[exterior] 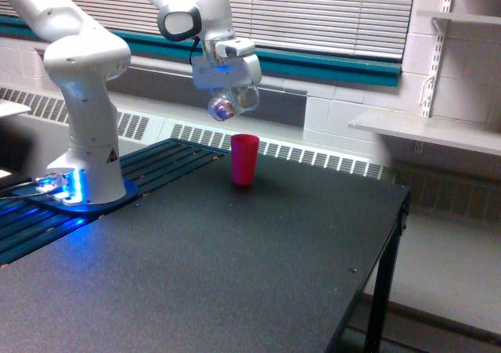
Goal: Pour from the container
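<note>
Our gripper (227,95) pinches the small clear container (225,106), tipped high above and slightly left of the red cup (244,159) on the far tabletop (235,267); we judge it light, rigid, slippery, best held mid-body.

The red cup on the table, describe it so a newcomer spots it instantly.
Find the black table and look to its far edge, beside the white robot arm. The red cup stands upright there, opaque, unlike the clear container held above it.

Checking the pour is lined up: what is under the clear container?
The container, held by the gripper, hangs above the table, slightly to the exterior view's left of the red cup. The cup's inside is hidden.
</note>
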`<state>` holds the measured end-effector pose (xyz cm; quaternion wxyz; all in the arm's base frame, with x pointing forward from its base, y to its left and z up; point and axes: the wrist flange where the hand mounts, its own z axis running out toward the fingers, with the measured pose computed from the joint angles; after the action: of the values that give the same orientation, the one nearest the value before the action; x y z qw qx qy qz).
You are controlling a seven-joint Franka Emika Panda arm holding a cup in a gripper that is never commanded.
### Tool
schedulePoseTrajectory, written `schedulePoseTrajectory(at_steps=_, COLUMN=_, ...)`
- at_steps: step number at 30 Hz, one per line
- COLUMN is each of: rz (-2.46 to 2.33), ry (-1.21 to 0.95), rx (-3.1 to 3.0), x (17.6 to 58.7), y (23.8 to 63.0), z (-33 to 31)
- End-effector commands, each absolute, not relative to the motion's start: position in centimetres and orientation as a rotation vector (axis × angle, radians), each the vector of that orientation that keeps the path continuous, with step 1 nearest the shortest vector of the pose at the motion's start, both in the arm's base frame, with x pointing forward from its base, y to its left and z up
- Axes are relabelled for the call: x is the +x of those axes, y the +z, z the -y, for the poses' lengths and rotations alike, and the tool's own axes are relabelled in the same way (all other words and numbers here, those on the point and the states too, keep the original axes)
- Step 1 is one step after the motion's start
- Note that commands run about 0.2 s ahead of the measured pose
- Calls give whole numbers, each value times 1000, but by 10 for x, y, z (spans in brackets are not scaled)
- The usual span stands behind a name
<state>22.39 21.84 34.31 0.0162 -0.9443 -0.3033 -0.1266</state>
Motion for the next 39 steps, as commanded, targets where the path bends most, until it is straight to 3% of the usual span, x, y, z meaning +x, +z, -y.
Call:
schedulePoseTrajectory(at_steps=1, rz=1020, ry=-337, rx=-2958, x=224, y=323, z=-205)
schedulePoseTrajectory(at_steps=39, rz=1166, ry=-306, rx=-3001, x=227, y=297, z=-201)
